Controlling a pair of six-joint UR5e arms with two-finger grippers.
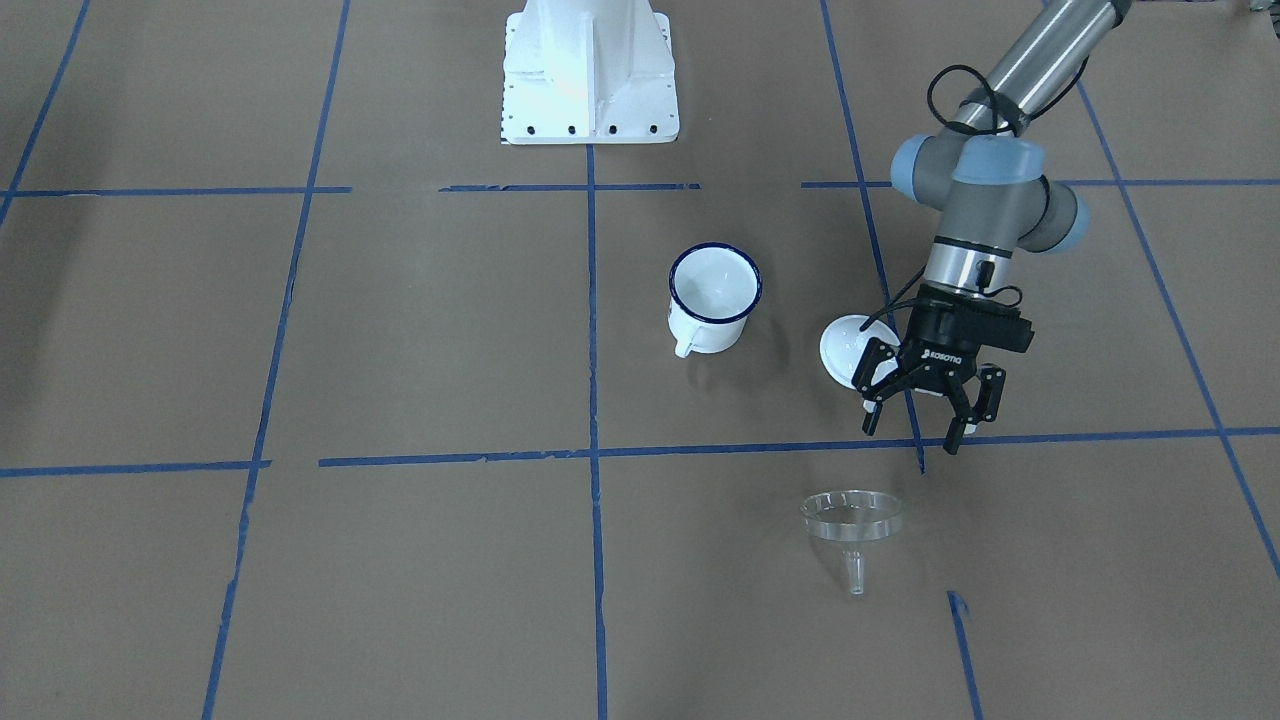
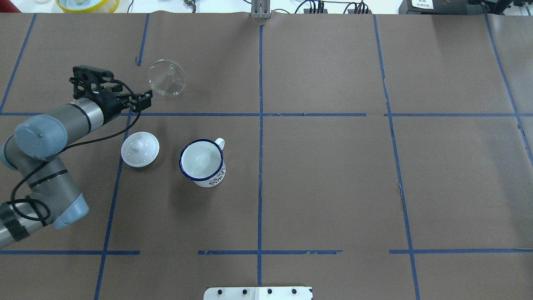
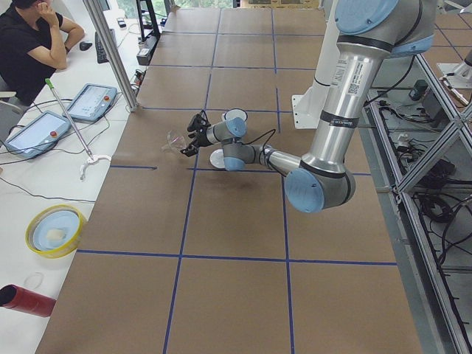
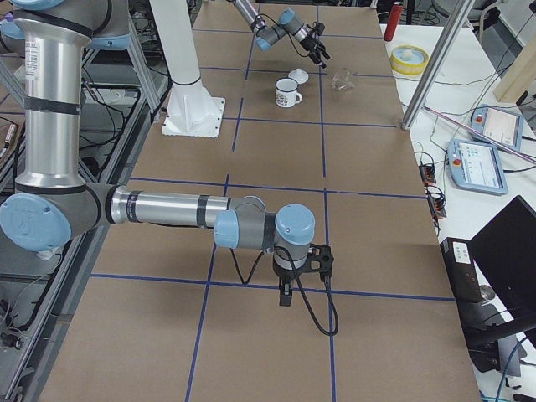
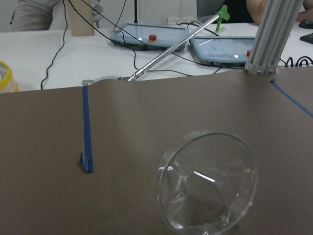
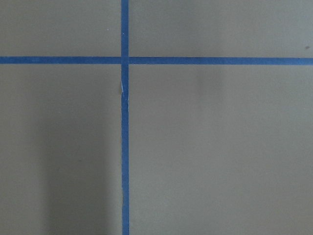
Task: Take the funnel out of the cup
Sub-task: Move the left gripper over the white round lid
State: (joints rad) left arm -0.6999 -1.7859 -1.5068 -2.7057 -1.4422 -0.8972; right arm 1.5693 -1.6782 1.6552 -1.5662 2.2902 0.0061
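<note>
At lower right-centre of the front-facing view, the clear cone-shaped funnel (image 1: 852, 520) lies on its side, well apart from the white enamel blue-rimmed cup (image 1: 712, 300). Left gripper (image 1: 913, 430): jaws wide open, holding nothing. Lift away vertically; avoid nudging funnel or white domed lid (image 1: 845, 345).

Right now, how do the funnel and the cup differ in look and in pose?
The funnel is transparent; the cup is opaque white with a dark blue rim. The funnel lies tipped on its side; the cup stands upright, mouth up. The cup has a side handle; the funnel has a narrow spout. Both rest on the brown table, apart from each other.
</note>
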